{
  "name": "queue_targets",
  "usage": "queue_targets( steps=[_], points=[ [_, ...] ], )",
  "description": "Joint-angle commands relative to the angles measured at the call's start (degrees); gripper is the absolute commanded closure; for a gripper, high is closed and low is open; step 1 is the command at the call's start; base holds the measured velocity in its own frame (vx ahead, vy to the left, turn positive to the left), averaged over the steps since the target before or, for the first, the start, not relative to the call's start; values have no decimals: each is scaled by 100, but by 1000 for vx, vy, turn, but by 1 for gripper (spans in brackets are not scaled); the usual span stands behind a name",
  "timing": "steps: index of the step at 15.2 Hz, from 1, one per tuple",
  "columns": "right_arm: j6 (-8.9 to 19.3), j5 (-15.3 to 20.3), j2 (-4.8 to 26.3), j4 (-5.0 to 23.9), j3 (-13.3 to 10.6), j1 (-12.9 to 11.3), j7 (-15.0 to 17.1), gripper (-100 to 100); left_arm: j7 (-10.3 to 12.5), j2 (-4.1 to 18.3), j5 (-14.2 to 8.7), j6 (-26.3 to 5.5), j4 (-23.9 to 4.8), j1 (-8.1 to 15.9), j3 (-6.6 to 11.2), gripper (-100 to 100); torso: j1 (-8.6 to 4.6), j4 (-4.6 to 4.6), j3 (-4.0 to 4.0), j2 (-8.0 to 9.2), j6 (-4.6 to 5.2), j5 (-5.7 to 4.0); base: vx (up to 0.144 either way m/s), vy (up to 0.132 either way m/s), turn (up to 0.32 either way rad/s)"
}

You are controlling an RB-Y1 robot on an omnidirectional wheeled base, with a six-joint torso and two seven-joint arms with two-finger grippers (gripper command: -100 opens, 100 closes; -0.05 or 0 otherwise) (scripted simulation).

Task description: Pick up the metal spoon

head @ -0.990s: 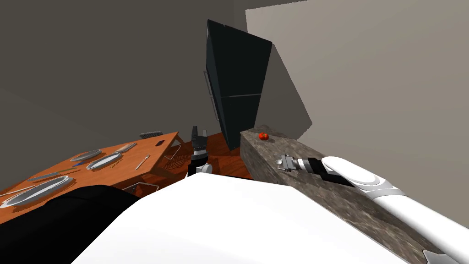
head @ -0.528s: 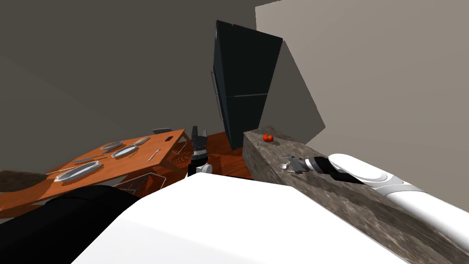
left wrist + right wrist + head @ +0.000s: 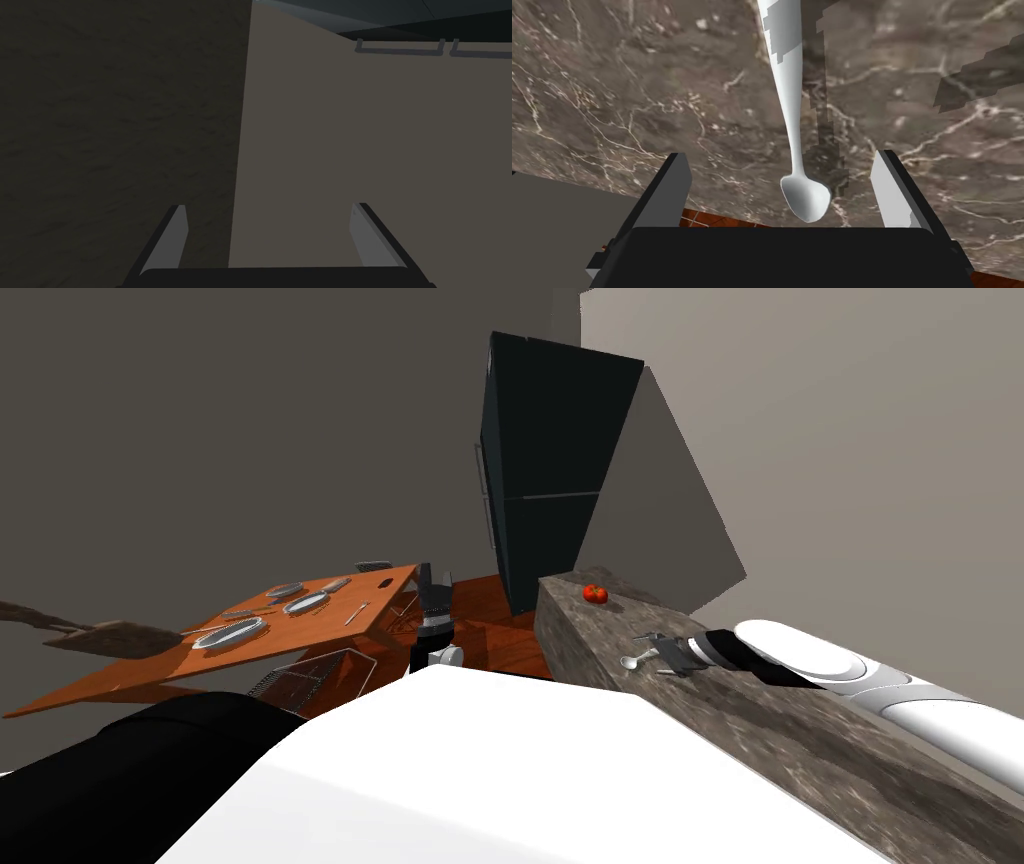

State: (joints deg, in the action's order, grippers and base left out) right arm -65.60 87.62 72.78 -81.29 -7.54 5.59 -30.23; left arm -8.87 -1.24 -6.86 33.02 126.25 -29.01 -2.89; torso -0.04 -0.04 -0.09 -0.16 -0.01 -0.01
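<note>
Spoon [image 3: 806,197] lies on the marbled bench [image 3: 612,90] near its left edge. The right gripper [image 3: 780,159] has drawn in over it as my head turns, and its spread fingers now flank the bowl without pinching it. Closing looks like the next step. The left gripper [image 3: 268,207] hangs idle, fingers spread.

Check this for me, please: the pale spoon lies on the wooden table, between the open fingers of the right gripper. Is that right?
Not quite. The spoon lies on the dark, veined stone counter, not on the wooden table; the right wrist view shows this. The rest holds: it is between the open fingers of the right gripper.
</note>
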Motion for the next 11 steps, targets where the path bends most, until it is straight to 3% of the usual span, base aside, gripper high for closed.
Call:
queue_targets(
  steps=[1,3,6,7,8,11],
  points=[
    [-78,199,73,169,-45,-38,-141,-100,0,0,0,0,0,0,0,0,0,0,0,0,0,0,14,-19,170],
    [-63,183,40,200,-60,-69,-140,-100,0,0,0,0,0,0,0,0,0,0,0,0,0,0,10,-14,91],
    [197,319,-169,350,-193,6,-264,-100,0,0,0,0,0,0,0,0,8,0,1,2,3,0,15,4,56],
    [99,277,-104,319,-150,-12,-239,-100,0,0,0,0,0,-1,0,0,10,0,1,1,3,0,9,5,16],
    [127,283,-117,331,-158,-7,-255,100,0,0,0,0,0,-1,0,0,10,1,2,3,4,2,0,0,0],
    [117,286,-112,336,-165,5,-255,100,0,0,0,0,0,0,0,0,10,5,2,0,-11,-2,-2,-1,-13]
  ],
)
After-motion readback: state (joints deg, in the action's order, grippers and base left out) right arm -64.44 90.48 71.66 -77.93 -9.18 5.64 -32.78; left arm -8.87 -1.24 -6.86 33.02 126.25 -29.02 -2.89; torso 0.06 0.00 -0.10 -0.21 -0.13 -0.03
